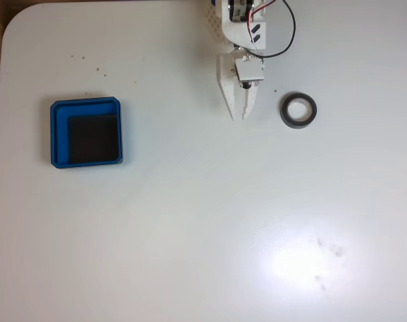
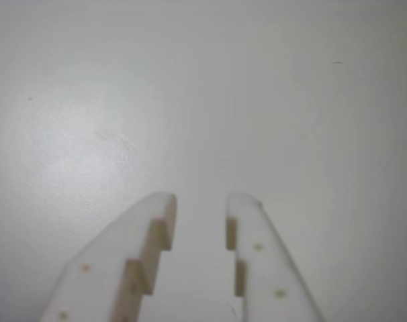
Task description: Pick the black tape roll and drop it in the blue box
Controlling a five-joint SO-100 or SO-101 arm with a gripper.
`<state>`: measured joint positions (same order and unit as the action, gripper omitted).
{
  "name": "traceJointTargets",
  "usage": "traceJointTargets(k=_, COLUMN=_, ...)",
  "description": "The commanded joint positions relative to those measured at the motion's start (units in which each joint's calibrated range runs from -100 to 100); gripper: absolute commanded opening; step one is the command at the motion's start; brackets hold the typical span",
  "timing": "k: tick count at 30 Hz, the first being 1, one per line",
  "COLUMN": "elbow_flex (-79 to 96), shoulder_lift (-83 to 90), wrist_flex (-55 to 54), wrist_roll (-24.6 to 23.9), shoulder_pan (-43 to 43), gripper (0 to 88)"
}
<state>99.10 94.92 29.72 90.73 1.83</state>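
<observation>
From where the fixed view looks down, the blue box (image 1: 86,133) sits far over on the left of the white table (image 1: 190,235), its black floor showing and nothing in it. Moving rightward, the arm (image 1: 247,27) comes in from the top edge with red and black wires looped at its side, and the gripper (image 1: 238,115) points down the picture with its tips over bare table. Just to the right of those tips lies the black tape roll (image 1: 298,111), flat on the table, pale core and open centre facing up, close beside the claw but not touching it. The box and roll are well apart, with the claw between them, much nearer the roll.

The wrist view gives what the top-down one blurs: two pale stepped fingers (image 2: 140,261) rising from the bottom edge, the gripper (image 2: 200,201) parted by a narrow gap with nothing between them, only plain white table (image 2: 203,87) ahead
</observation>
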Motion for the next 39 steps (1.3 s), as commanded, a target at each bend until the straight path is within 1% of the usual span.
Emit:
traceJointTargets(k=1, elbow_flex=0.9, shoulder_lift=0.3, wrist_flex=-0.3, wrist_roll=0.1, shoulder_pan=0.0, gripper=1.2)
traceJointTargets(k=25, elbow_flex=0.9, shoulder_lift=0.4, wrist_flex=-0.4, wrist_roll=-0.3, shoulder_pan=0.5, gripper=1.2)
traceJointTargets(k=28, elbow_flex=0.9, shoulder_lift=0.6, wrist_flex=-0.4, wrist_roll=-0.3, shoulder_pan=-0.7, gripper=1.2)
traceJointTargets(k=31, elbow_flex=0.7, shoulder_lift=0.8, wrist_flex=-0.4, wrist_roll=-0.4, shoulder_pan=-6.0, gripper=1.2)
traceJointTargets(k=36, elbow_flex=-0.1, shoulder_lift=0.7, wrist_flex=-0.4, wrist_roll=-0.4, shoulder_pan=-18.6, gripper=1.2)
traceJointTargets(k=39, elbow_flex=-0.1, shoulder_lift=0.4, wrist_flex=-0.4, wrist_roll=-0.4, shoulder_pan=-23.0, gripper=1.2)
